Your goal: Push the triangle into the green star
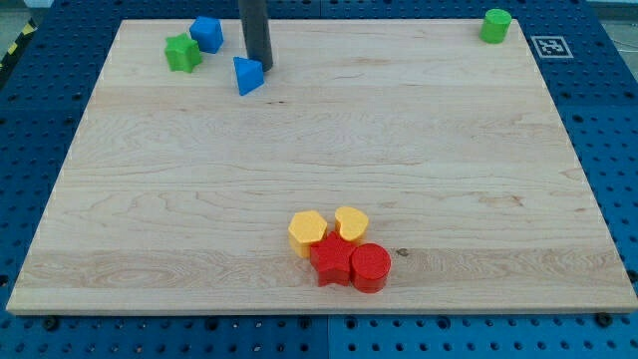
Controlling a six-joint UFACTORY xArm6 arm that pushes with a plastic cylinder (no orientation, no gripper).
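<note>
A blue triangle (247, 76) lies near the board's top left. My tip (261, 68) stands just to the right of it, at its upper right edge, touching or nearly so. The green star (182, 53) sits further to the view's left, close to the top edge. A blue block, hexagon-like (207, 33), sits against the star's upper right side. The triangle is apart from the star by about one block's width.
A green cylinder (495, 26) stands at the top right corner. Near the bottom middle a cluster holds a yellow hexagon (308, 231), a yellow heart (351, 223), a red star (330, 261) and a red cylinder (371, 266).
</note>
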